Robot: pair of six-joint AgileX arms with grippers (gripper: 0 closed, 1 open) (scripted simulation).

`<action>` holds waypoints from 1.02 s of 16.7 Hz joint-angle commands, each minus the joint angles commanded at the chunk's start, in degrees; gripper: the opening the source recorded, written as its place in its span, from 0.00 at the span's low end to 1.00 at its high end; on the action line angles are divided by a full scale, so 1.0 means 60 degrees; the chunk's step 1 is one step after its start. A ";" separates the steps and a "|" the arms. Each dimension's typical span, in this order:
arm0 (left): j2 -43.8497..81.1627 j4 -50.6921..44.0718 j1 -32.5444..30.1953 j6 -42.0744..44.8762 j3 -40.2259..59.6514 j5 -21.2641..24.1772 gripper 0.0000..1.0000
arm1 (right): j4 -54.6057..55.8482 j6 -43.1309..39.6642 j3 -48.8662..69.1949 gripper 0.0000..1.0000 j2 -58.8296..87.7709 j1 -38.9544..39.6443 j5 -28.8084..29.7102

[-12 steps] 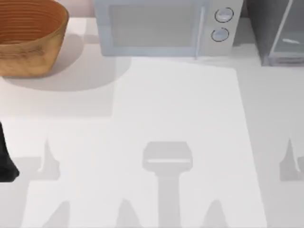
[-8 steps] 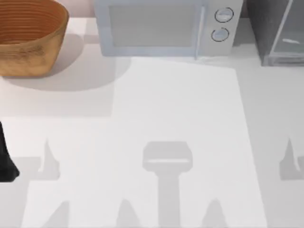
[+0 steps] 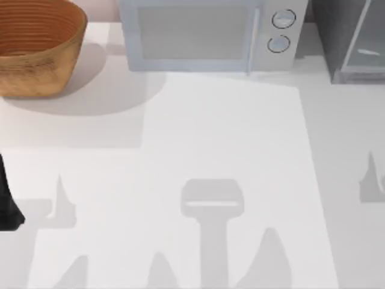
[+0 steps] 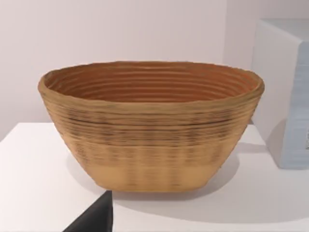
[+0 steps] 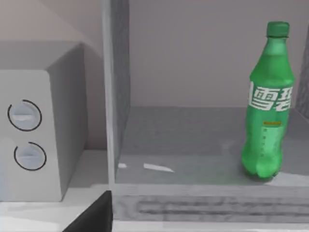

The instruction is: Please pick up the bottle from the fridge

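One bottle [image 5: 266,104] stands upright inside the fridge [image 5: 203,193] at my two o'clock; I cannot tell how my jaws stand.

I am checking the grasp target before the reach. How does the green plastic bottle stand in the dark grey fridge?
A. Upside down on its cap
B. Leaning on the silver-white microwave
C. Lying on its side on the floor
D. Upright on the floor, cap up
D: in the right wrist view the green plastic bottle stands upright, cap on top, on the floor of the dark grey fridge.
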 joint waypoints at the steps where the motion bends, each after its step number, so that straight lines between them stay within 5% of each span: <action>1: 0.0000 0.0000 0.0000 0.0000 0.0000 0.0000 1.00 | 0.0828 0.0010 0.0080 1.00 0.0980 -0.0267 -0.0254; 11: 0.0000 0.0000 0.0000 0.0000 0.0000 0.0000 1.00 | 0.8135 0.0137 0.0813 1.00 0.9442 -0.2690 -0.2602; 17: 0.0000 0.0000 0.0000 0.0000 0.0000 0.0000 1.00 | 1.0316 0.0158 0.1129 1.00 1.1691 -0.3377 -0.3271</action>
